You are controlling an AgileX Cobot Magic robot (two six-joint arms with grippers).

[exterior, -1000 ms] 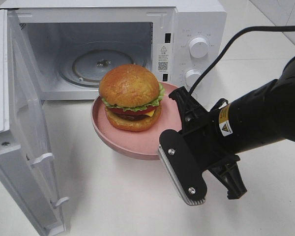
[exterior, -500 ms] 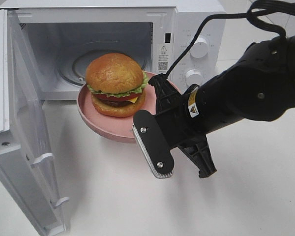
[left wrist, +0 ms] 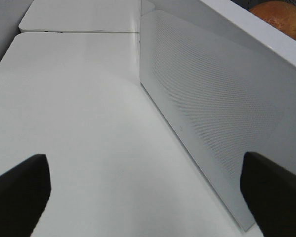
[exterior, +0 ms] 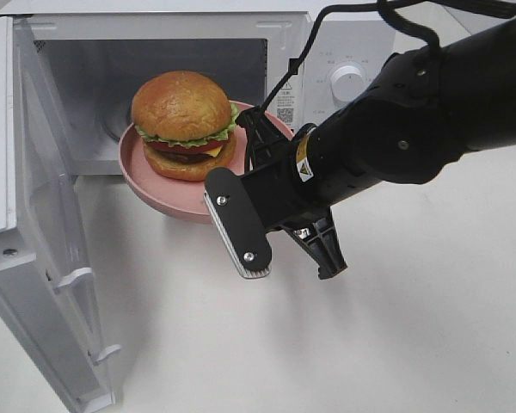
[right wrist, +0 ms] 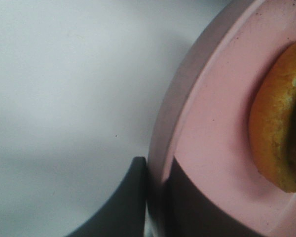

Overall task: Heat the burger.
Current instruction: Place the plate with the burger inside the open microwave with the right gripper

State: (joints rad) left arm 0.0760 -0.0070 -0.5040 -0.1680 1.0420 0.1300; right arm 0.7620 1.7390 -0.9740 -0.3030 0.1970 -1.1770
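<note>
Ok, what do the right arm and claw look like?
The right arm is bulky matte black with a yellow warning sticker and a black cable looping overhead. Its claw is black, beside a flat black panel with two screws and a ribbed grey edge.

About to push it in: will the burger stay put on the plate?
The burger looks tall and layered, so it may tip if jolted. Its plate is pinched at one rim only by the right end effector, so it could tilt.
</note>
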